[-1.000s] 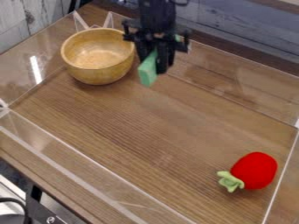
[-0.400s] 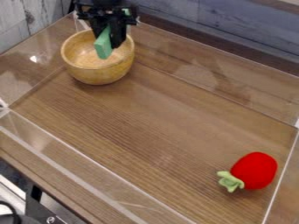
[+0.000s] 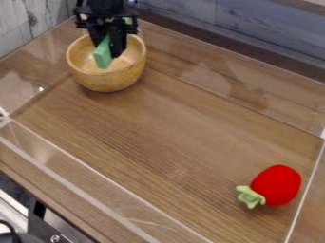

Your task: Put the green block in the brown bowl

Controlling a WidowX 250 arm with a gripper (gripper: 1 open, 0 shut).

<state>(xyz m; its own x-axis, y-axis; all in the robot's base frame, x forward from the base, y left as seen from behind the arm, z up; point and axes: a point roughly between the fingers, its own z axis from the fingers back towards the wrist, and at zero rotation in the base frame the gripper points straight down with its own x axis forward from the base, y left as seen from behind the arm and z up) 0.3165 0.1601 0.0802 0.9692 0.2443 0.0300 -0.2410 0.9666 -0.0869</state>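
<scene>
The brown bowl (image 3: 106,68) stands at the far left of the wooden table. My black gripper (image 3: 105,40) hangs right over the bowl's middle, shut on the green block (image 3: 102,53). The block hangs upright from the fingers, and its lower end dips inside the bowl's rim. Whether it touches the bowl's floor I cannot tell.
A red strawberry toy (image 3: 272,185) with green leaves lies at the near right corner. Low clear plastic walls (image 3: 51,176) run around the wooden table top. A grey plank wall stands behind.
My gripper has carried the green block leftward from beside the bowl's right rim to over its middle, then moved slightly lower and left into the bowl.
</scene>
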